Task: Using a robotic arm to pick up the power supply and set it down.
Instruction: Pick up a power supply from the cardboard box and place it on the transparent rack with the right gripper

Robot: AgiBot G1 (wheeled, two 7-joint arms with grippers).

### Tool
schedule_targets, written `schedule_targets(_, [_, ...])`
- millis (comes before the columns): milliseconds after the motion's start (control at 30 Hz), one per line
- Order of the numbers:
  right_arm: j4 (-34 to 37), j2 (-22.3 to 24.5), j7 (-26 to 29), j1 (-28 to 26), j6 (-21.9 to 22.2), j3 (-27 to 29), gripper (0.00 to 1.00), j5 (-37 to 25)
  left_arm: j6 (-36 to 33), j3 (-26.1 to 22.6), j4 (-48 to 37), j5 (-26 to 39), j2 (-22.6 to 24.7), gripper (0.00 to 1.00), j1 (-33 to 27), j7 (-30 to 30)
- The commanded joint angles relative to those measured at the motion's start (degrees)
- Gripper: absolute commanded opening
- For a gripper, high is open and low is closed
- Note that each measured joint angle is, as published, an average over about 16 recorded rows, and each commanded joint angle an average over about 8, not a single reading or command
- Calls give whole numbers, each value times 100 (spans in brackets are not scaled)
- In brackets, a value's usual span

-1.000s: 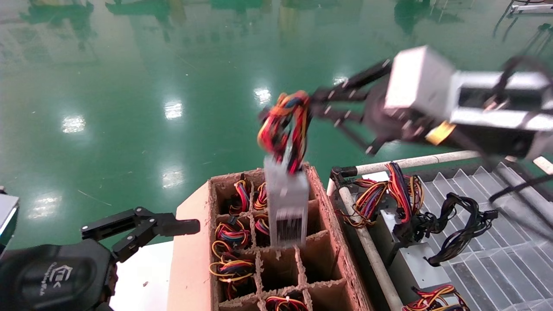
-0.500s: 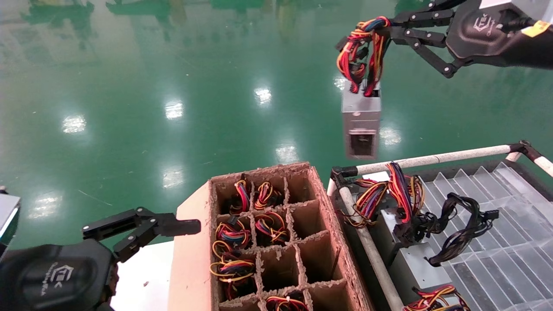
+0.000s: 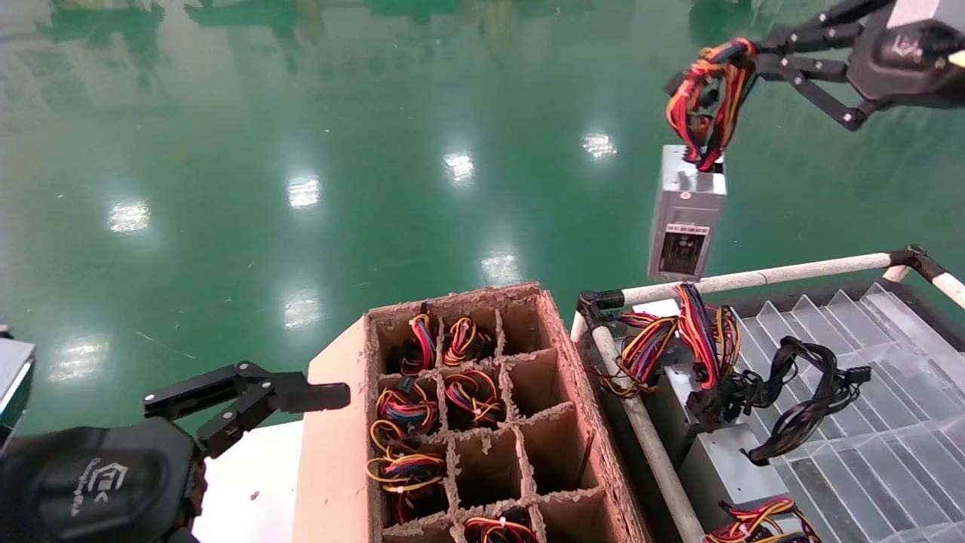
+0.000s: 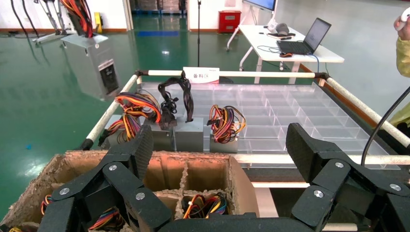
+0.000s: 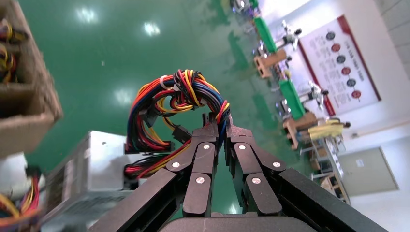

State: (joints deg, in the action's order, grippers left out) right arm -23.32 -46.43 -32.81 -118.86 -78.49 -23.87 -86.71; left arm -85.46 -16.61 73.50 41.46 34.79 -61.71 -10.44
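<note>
We hold the supply (image 3: 684, 219) in the right gripper (image 3: 754, 60), whose fingers are pinched together on the wire bundle (image 3: 706, 98) rather than on the metal case, so the case hangs free below the grip. A second ago the supply was hanging above the cells of the carton (image 3: 588, 392); half a second ago it was clear of the carton and in the air over the floor; now it has travelled further toward the robot's right and hangs just above the white rail (image 3: 754, 277) at the far edge of the tray (image 3: 867, 452). We judge that the lift is complete and the transfer is well advanced; what remains is the lowering into the tray, beside the supplies already standing there (image 3: 678, 354). Because the load hangs from its wires, it can swing and turn, and we should expect the case to need clearance over the rail before descent. The left gripper (image 3: 301, 396) is parked low beside the carton, its fingers spread apart and holding nothing.
</note>
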Motion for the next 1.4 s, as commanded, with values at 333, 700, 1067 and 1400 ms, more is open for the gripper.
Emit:
schedule_targets(333, [1080,-162,-647,-595,427,-352,0,-658,2,-4,0,-3,-2,100,-1,2])
schedule_targets(700, [1783,-431,-1133,-666,803,-628,0,-1091,3,-8,0,-5,-3,100,-2,4])
schedule_targets(1067, [2138,-778,-1202,-589,1083,-766,0,-1291,5,-12,0,-8,-5,100,-3,6])
schedule_targets(1400, [2289,-1083,-1144,-416,1469,-761,0,-1282,7,-15,0,-11,-6,100,-3,8])
